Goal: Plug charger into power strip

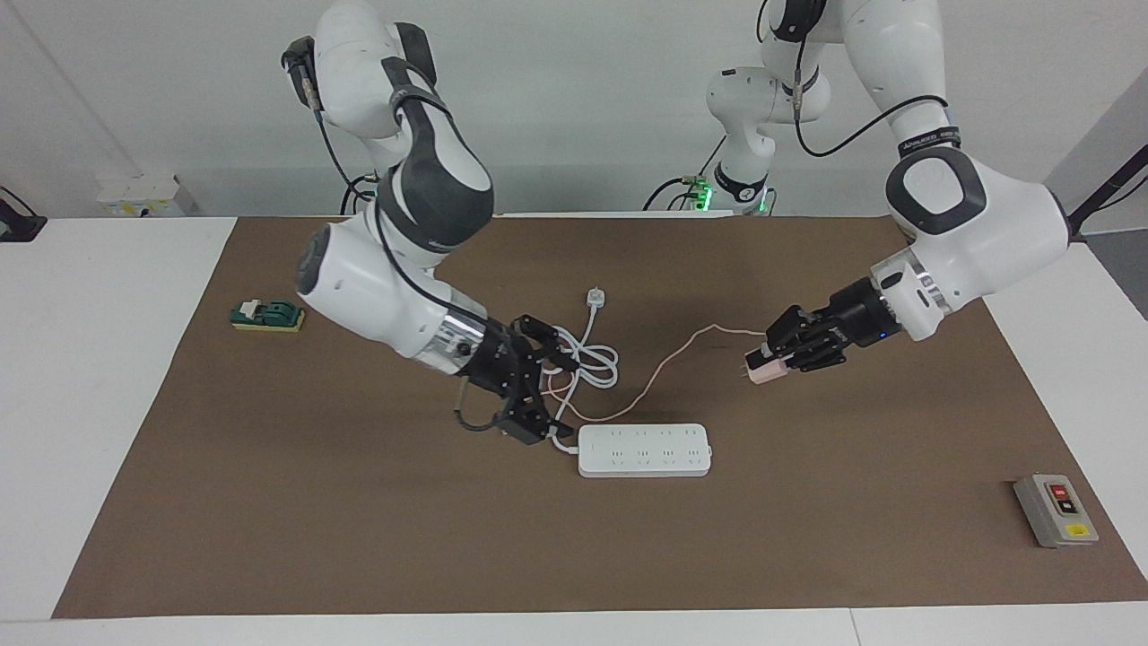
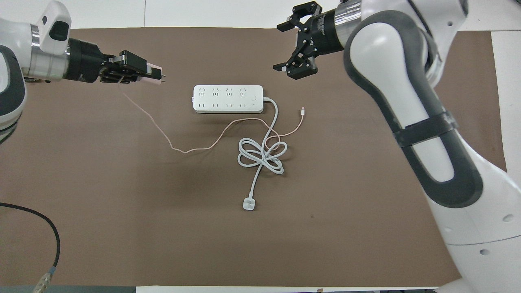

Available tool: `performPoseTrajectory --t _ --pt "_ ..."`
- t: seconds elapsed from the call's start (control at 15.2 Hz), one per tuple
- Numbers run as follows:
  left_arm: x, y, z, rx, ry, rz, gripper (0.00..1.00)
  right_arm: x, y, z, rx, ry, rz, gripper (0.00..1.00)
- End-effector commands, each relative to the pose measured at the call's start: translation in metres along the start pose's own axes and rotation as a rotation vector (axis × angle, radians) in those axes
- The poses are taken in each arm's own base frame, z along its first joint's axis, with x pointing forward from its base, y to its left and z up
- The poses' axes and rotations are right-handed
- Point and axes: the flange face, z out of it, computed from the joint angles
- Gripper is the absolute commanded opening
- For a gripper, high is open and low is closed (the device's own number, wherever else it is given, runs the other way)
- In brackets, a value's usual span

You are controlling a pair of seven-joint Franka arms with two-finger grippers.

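The left gripper (image 1: 777, 360) was clamped on the charger (image 1: 759, 370) and held it in the air over bare mat toward the left arm's end of the table, prongs pointing back toward the power strip (image 1: 645, 449), which lay flat on the mat well apart from that hand. The right gripper (image 1: 527, 387) hung with its fingers spread wide and empty, just beside the strip's cord end.

The pink cable (image 1: 659, 371) trailed from the charger across the mat and crossed the coiled white cord (image 1: 587, 366); it could likely snag there and tug the plug askew in the grip. The prongs faced sideways, so without a turn downward they would probably miss the sockets. Unbraced, the strip might slide under the push.
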Motion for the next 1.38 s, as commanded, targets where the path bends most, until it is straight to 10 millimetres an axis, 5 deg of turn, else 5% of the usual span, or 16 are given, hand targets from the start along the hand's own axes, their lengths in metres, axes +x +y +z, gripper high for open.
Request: performPoseTrajectory --t 0.0,0.13,0.85,0.99,1.31 --pt "0.002 -0.014 -0.038 0.196 -0.032 0.014 0.0 0.009 0.0 -0.028 -0.004 0.076 -0.128 1.0" --pt "0.001 0.006 -0.065 0.324 -0.031 0.078 0.0 0.016 0.003 -0.049 -0.046 0.153 -0.311 1.0" --pt "-0.009 0.015 -0.091 0.505 -0.015 0.125 0.0 0.087 0.017 -0.148 -0.493 0.384 -1.333 1.0" --pt "-0.014 0.02 -0.101 0.505 0.001 0.102 0.0 0.084 0.022 -0.17 -0.581 0.442 -1.486 1.0" --pt "-0.021 0.017 -0.106 0.51 0.002 -0.052 0.0 0.075 0.048 -0.209 -0.682 0.473 -1.559 1.0"
